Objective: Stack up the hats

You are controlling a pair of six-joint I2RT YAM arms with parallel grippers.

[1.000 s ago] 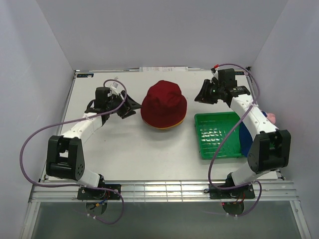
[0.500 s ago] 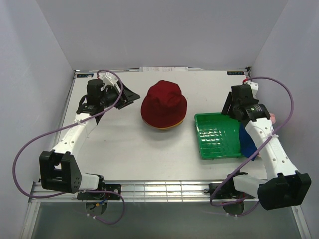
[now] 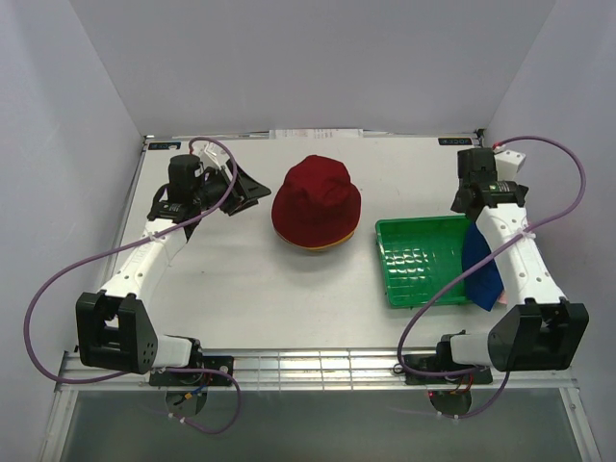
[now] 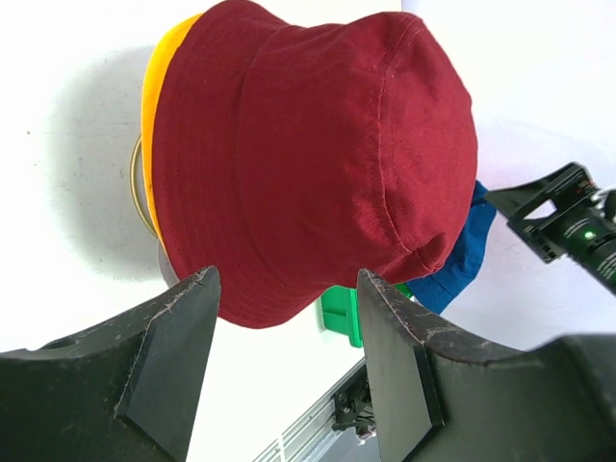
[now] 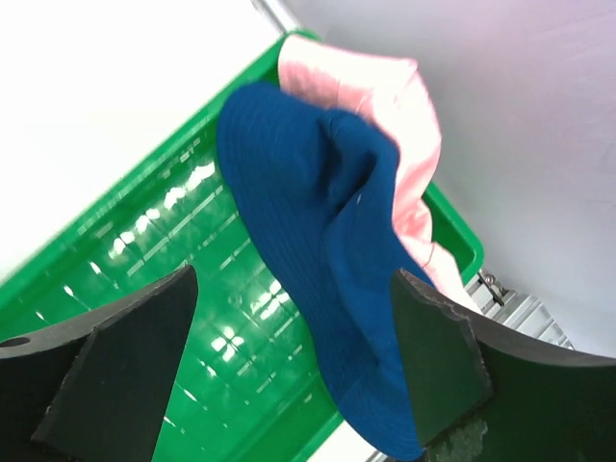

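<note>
Progress sits in the middle of the desk (image 3: 241,279): the dark red hat (image 3: 316,200) lies crown-up over the yellow hat (image 3: 318,246), of which only a strip of brim shows. Over the last second the right arm has swung away from that pile to the far right, and the right gripper (image 3: 478,204) now hangs above the right side of the green tray (image 3: 419,260). In that same second its jaws have gone from nearly closed to spread wide, and they hold nothing. The right wrist view looks between them onto the blue hat (image 5: 318,241), crumpled at the tray's right edge, with the pink hat (image 5: 385,106) tucked behind it. The left gripper (image 3: 252,187) has risen a little to the left of the pile and hovers there, jaws apart and empty, aimed at the red crown. I judge the red hat's placing finished and the blue hat next to fetch; the fingers are not yet down around its cloth.
</note>
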